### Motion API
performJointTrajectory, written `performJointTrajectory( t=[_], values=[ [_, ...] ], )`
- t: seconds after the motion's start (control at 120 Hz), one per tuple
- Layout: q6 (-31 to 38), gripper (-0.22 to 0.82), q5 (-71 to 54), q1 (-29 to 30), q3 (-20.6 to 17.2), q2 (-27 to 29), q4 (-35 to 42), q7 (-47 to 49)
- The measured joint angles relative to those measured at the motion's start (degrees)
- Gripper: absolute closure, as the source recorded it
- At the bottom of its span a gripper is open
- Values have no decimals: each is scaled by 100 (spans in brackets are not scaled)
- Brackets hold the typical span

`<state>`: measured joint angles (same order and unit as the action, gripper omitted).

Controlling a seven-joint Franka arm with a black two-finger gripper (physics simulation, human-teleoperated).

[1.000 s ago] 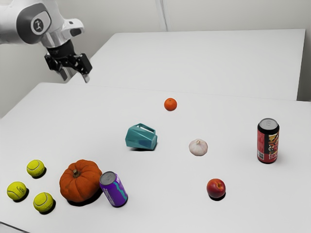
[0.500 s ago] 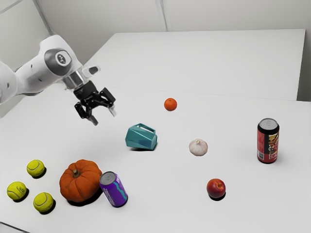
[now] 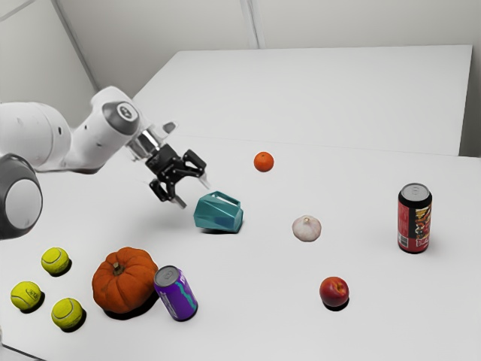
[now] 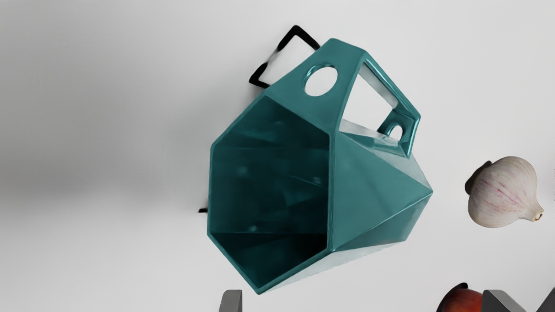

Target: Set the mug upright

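The faceted, glossy teal mug lay on its side on the white desk, its open mouth turned toward the fingers and its handle sticking out sideways. It looked stiff, fairly light and perhaps slippery on its smooth facets, and possibly brittle. The wall at the rim seemed the best hold, pinched from inside and out. The fingers were spread and held nothing; the mug lay just beyond and below their tips, apparently not touching them.
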<state>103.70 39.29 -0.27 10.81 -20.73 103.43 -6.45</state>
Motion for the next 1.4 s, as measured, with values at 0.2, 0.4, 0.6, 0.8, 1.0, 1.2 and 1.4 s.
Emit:
performJointTrajectory(
  t=[0.2, 0.4, 0.6, 0.8, 1.0, 1.2, 1.4],
  values=[
    [115, 0, 314, 0, 0, -303, -165, -63],
    [277, 0, 604, 0, -13, -479, -243, -109],
    [383, 0, 946, -7, -41, -597, -227, -142],
    [489, 11, 1089, -12, -69, -614, -207, -161],
    [575, 57, 1036, -24, -164, -574, -245, -146],
    [707, 71, 1025, -35, -330, -555, -268, -127],
    [874, 76, 998, -103, -428, -388, -240, -55]
  ],
)
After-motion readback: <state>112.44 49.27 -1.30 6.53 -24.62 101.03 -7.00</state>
